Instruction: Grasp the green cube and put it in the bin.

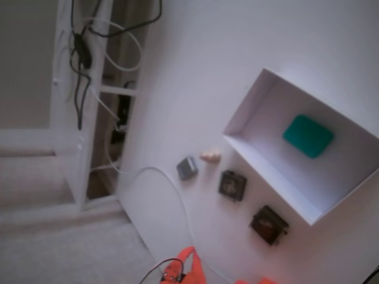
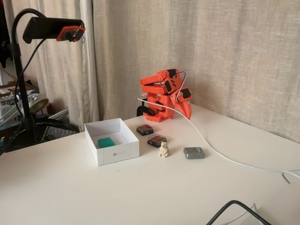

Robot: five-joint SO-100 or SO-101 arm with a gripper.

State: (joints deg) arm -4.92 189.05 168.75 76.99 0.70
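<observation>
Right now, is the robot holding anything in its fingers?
No, nothing is held. The gripper is folded back by the arm's base, and the green cube lies inside the bin, apart from the fingers.

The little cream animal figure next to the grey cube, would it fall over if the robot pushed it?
Probably yes. The cream animal figure stands upright on a narrow base, taller than the flat grey cube beside it, so a push near its top would likely tip it. It looks small and probably light, so a low nudge might slide it across the smooth white table.
</observation>
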